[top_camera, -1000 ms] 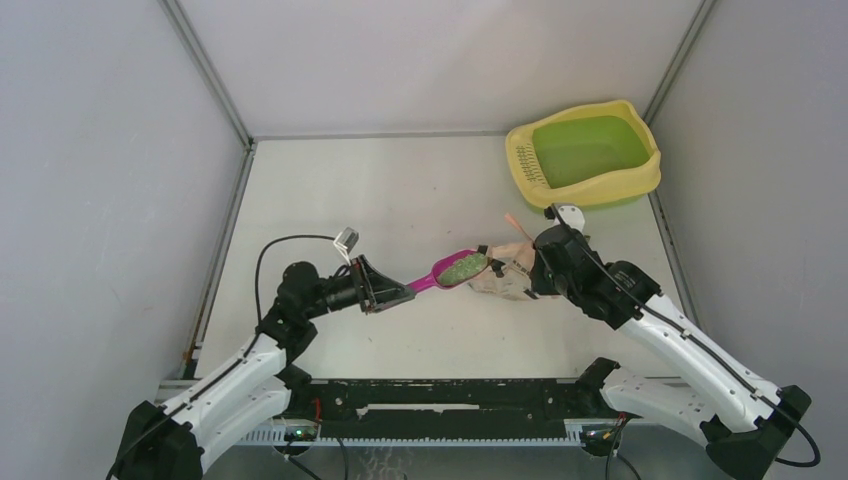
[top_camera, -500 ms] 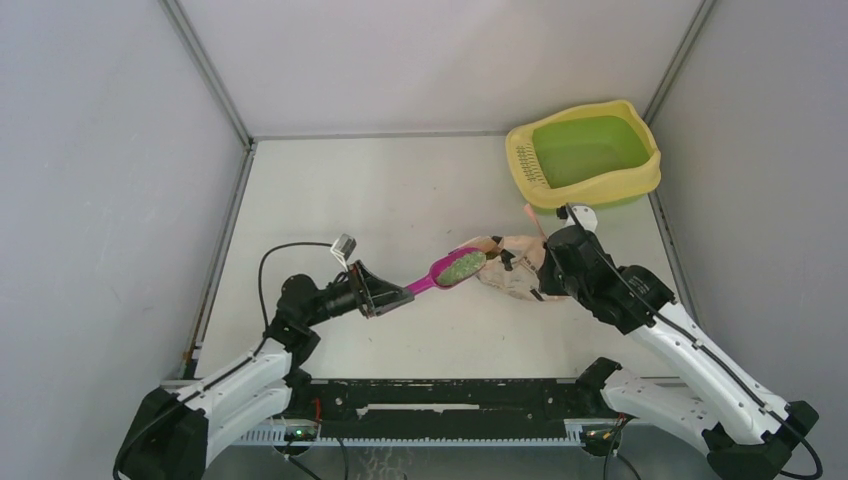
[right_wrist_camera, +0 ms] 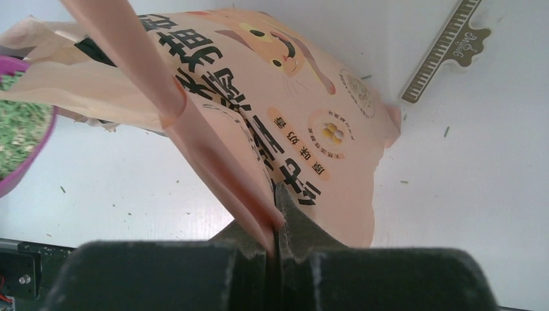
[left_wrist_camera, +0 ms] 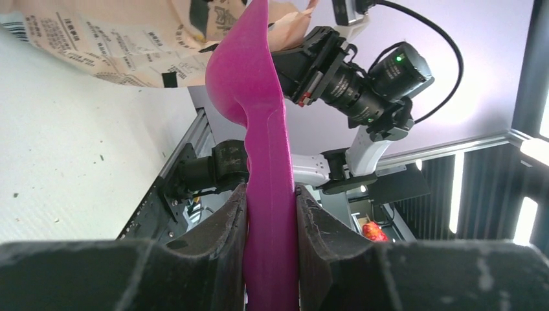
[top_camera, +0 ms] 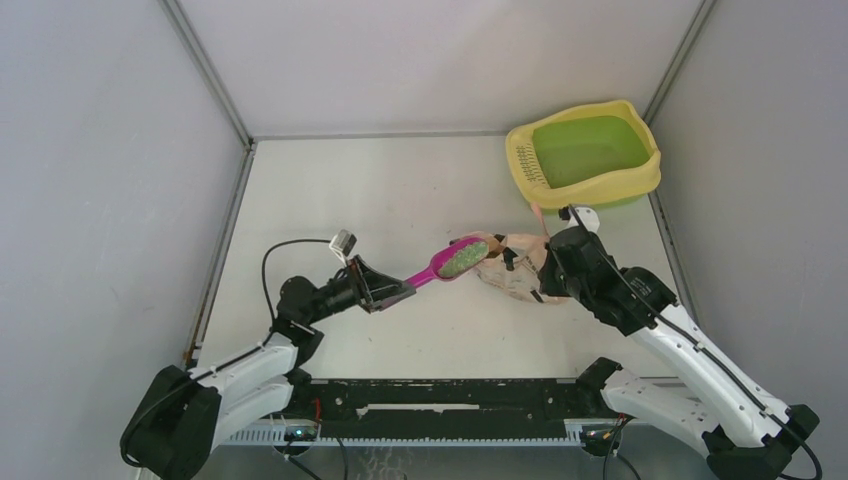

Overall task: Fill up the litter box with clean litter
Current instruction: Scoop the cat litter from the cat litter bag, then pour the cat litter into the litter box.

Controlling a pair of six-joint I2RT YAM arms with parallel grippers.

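Note:
The litter box (top_camera: 585, 155), with a pale yellow rim and a green basin, stands at the far right corner, its basin plain green. My left gripper (top_camera: 397, 292) (left_wrist_camera: 272, 194) is shut on the handle of the magenta scoop (top_camera: 452, 263) (left_wrist_camera: 249, 84), held above the table. The scoop bowl holds greenish litter (top_camera: 462, 259) (right_wrist_camera: 16, 129) right at the bag's mouth. My right gripper (top_camera: 545, 278) (right_wrist_camera: 275, 223) is shut on a folded edge of the peach-pink bag (top_camera: 510, 270) (right_wrist_camera: 291, 116) and holds it up. Litter specks (right_wrist_camera: 447, 131) dot the table.
A pale strip with a toothed edge (right_wrist_camera: 447, 45) lies on the table beyond the bag. The grey side walls and metal frame posts (top_camera: 210, 75) bound the table. The right arm's wrist camera (left_wrist_camera: 362, 84) shows behind the scoop in the left wrist view.
The right gripper has moved only a little with the bag. The scoop has risen a little, staying at the bag's mouth with its load.

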